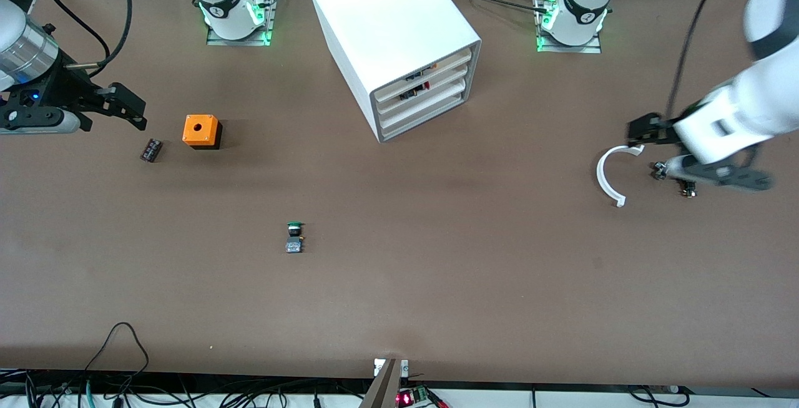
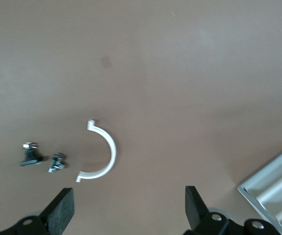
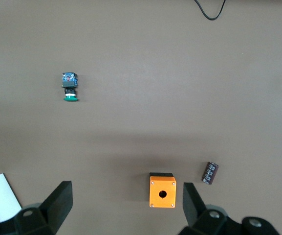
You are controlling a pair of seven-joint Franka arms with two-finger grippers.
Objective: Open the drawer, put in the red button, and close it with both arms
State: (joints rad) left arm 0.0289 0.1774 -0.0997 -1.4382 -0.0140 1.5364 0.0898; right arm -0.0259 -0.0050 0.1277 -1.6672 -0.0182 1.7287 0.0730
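Quick notes on this one. Both arms were out wide and high over the table, w/ fingers spread well apart and nothing between them on either side.

Left gripper (image 2: 128, 211): the white half-ring (image 2: 100, 152) lay just ahead of the gap, 2 small bolts (image 2: 42, 160) off past one finger (image 2: 61, 210), and a corner of the cabinet (image 1: 393, 27) past the other finger.

Right gripper (image 3: 123, 205): the orange box (image 3: 162, 190) sat just ahead, close to one finger (image 3: 190, 203), the dark cylinder (image 3: 210, 173) beside it, and the green button (image 3: 70, 87) well out ahead.

We couldn't spot the red button anywhere, so no idea where it was, maybe inside the cabinet. Going by its green twin, prob light, rigid plastic w/ a slick rounded cap; we'd pinch the flat sides of the block base.

The drawer (image 1: 437, 85) looked pushed in, about flush w/ the other three. Prob slides easy; we'd hook the front lip and brace the cabinet w/ the other arm.

Count: 2 arms, 1 cabinet, 4 drawers, 1 green button, 1 box, 1 cylinder, 1 half-ring, 2 bolts.
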